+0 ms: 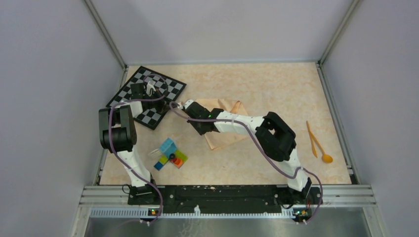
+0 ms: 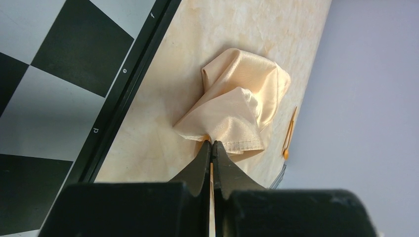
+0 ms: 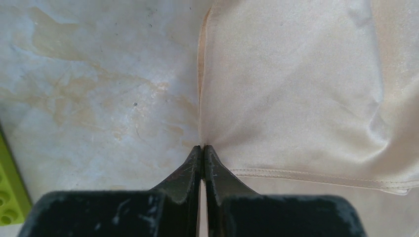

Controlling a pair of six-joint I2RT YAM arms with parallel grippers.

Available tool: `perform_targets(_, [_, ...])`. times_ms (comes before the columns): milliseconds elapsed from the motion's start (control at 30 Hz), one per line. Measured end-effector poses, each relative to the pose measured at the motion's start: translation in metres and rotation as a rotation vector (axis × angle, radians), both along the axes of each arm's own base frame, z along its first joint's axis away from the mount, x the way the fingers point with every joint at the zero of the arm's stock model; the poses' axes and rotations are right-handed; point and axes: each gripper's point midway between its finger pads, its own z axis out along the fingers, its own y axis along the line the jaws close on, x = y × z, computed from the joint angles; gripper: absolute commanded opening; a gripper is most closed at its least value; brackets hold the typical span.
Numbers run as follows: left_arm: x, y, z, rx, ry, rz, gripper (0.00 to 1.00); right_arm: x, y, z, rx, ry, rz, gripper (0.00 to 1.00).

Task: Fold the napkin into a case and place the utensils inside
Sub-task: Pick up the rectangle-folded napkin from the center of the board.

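Note:
The peach napkin (image 1: 225, 106) lies rumpled near the middle of the table, partly under my right forearm. It shows as a loose heap (image 2: 237, 94) in the left wrist view; no case is in view. My right gripper (image 1: 188, 105) is at the cloth's left end. Its jaws (image 3: 203, 146) are shut on the napkin's (image 3: 296, 89) edge, just above the stitched hem. My left gripper (image 1: 149, 90) hovers beside the checkerboard (image 1: 168, 86), shut on the cloth's edge. The orange utensils (image 1: 316, 143), one of them a spoon, lie near the right wall (image 2: 289, 131).
A cluster of coloured toy bricks (image 1: 169, 154) sits near the front, left of centre, and a green brick (image 3: 10, 192) edges into the right wrist view. The checkerboard (image 2: 59, 74) fills the back left corner. Walls close three sides, and a metal rail runs along the front.

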Motion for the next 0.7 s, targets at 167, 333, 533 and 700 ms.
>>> perform_targets(167, [-0.001, -0.001, 0.001, -0.006, -0.001, -0.006, 0.00, 0.007, 0.000, 0.019, 0.076, 0.021, -0.012, 0.00])
perform_targets(333, [-0.001, -0.002, 0.002, -0.012, -0.002, -0.011, 0.00, 0.014, -0.004, 0.022, 0.085, 0.026, -0.010, 0.00])
perform_targets(533, [-0.001, -0.003, 0.005, -0.023, -0.017, -0.023, 0.00, 0.013, -0.025, 0.012, -0.011, -0.054, 0.112, 0.00])
perform_targets(700, [-0.001, -0.009, 0.022, -0.043, -0.063, -0.045, 0.00, 0.002, -0.059, 0.017, -0.122, -0.194, 0.339, 0.00])
